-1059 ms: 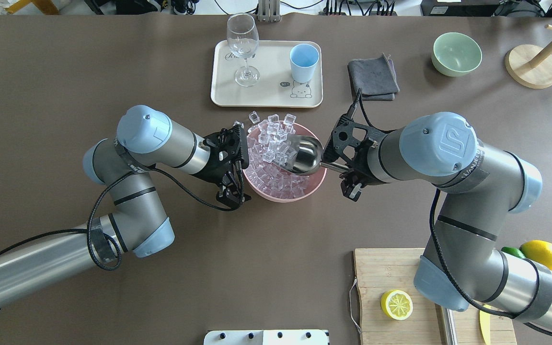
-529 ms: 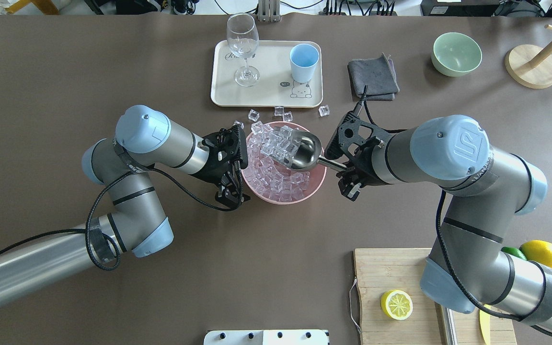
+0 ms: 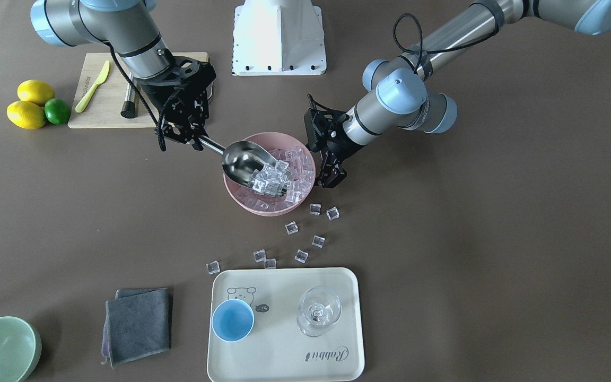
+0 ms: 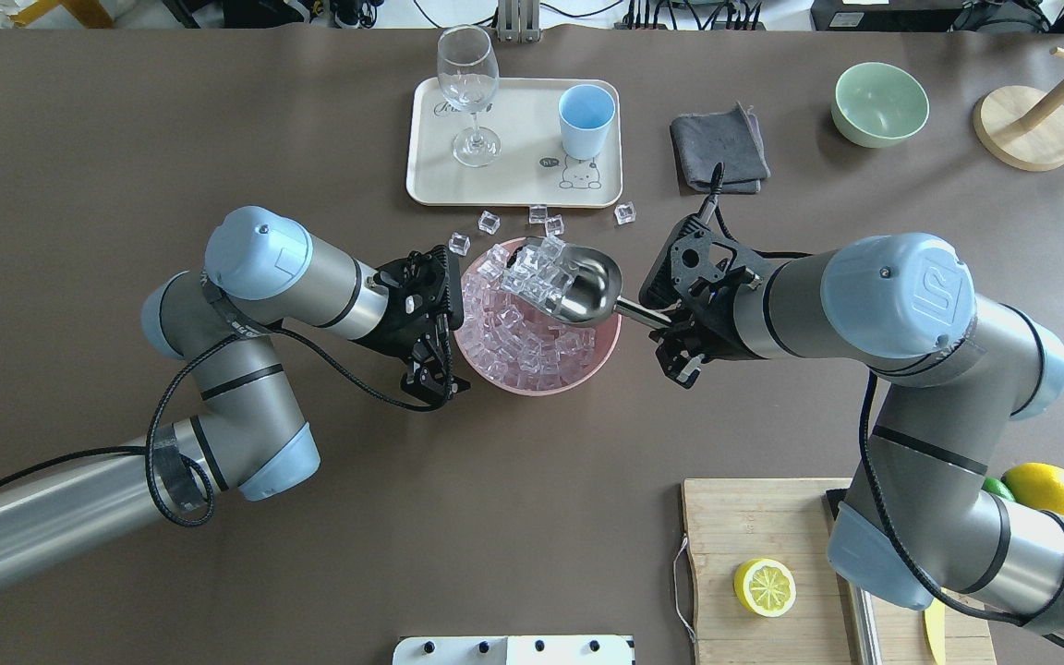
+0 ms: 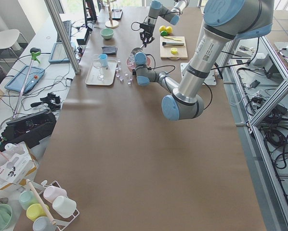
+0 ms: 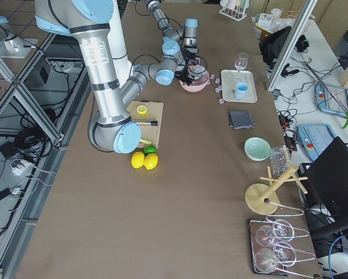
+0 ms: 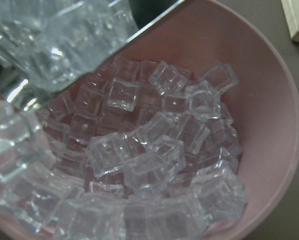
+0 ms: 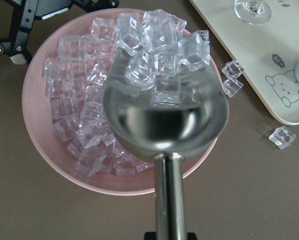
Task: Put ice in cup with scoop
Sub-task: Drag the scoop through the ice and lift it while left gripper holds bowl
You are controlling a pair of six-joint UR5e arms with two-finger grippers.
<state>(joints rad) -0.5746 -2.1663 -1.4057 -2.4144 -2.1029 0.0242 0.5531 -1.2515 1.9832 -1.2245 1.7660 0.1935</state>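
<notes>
Scoop (image 4: 583, 288) sits over the pink bowl (image 4: 587, 374), near its 1 o'clock rim in the overhead view. We note mirror-bright steel, a rounded body, and a thin round handle running toward 4 o'clock into the right gripper (image 3: 191, 139), which is clamped on it. Clear ice (image 8: 157, 45) is heaped at its open mouth. Loose cubes (image 3: 292, 228) lie on the table. Left gripper (image 4: 435, 380) is at the bowl's 8 o'clock, fingers parted, holding nothing. Cup (image 4: 586, 118), pale blue, stands on the tray (image 4: 513, 185) at 12 o'clock.
</notes>
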